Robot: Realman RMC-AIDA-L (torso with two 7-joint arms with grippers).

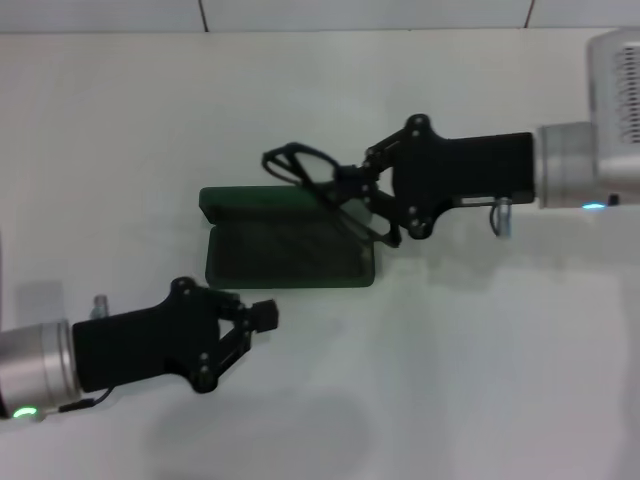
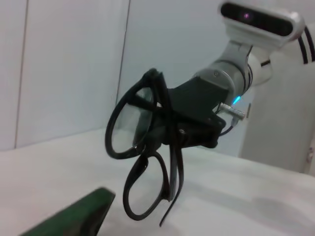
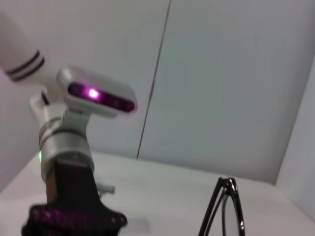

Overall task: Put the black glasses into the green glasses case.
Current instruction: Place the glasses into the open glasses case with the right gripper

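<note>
The black glasses (image 1: 318, 178) hang in my right gripper (image 1: 350, 190), which is shut on them above the far right part of the green glasses case (image 1: 288, 250). The case lies open on the white table, lid standing up along the far side. In the left wrist view the glasses (image 2: 145, 167) hang lenses down from the right gripper (image 2: 170, 130), above the case's edge (image 2: 78, 216). The glasses' temple arms show in the right wrist view (image 3: 224, 209). My left gripper (image 1: 258, 318) is shut and empty, just near of the case's front left.
The white table (image 1: 480, 350) stretches around the case. A white wall (image 1: 300, 12) runs along the far edge. The left arm shows in the right wrist view (image 3: 69, 162).
</note>
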